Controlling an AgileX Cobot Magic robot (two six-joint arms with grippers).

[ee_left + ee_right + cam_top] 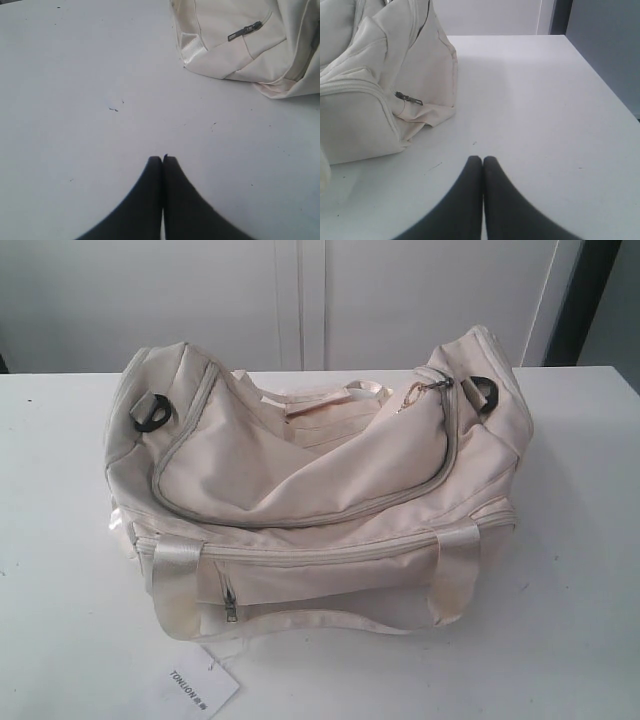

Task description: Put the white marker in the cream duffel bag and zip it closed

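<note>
Likely finished — cream duffel bag (320, 490) looks zipped, white marker unseen.
Pressed together, empty: left hand (163, 158) and right hand (483, 159) — next, confirm zipper pull (412, 392) sits home.

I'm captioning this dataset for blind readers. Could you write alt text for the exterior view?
A cream duffel bag lies slumped on a white table. Its curved top zipper appears to be shut, with the metal pull at the right end. A white paper tag sticks out in front, and neither robot arm is in view.
</note>
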